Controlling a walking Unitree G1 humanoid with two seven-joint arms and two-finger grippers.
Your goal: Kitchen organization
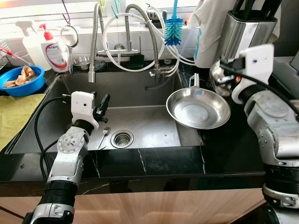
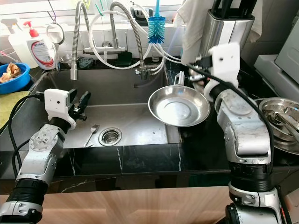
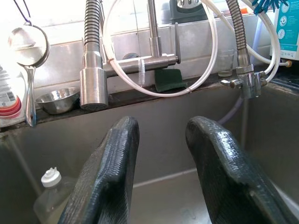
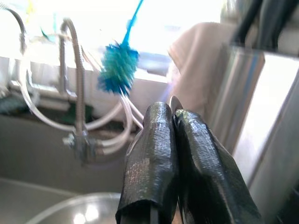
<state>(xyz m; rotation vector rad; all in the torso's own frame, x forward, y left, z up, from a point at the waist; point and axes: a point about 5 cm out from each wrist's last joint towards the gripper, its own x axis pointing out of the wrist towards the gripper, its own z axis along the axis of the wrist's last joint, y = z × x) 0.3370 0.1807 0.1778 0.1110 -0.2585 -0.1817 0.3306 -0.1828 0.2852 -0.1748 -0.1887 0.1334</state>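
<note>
- Steel sink sits in my black marble tabletop; a fork lies on the basin floor at 9 o'clock of the drain.
- My left gripper hovers inside the basin above the fork, jaws spread, nothing between them.
- Steel frying pan rests tilted on the sink's rim at 3 o'clock, overhanging the basin.
- My right gripper is at 12 o'clock of the frying pan, near the knife block; jaws pressed together on a thin metal edge, which I cannot identify.
- Blue bowl at far 9 o'clock, beside a soap bottle.
</note>
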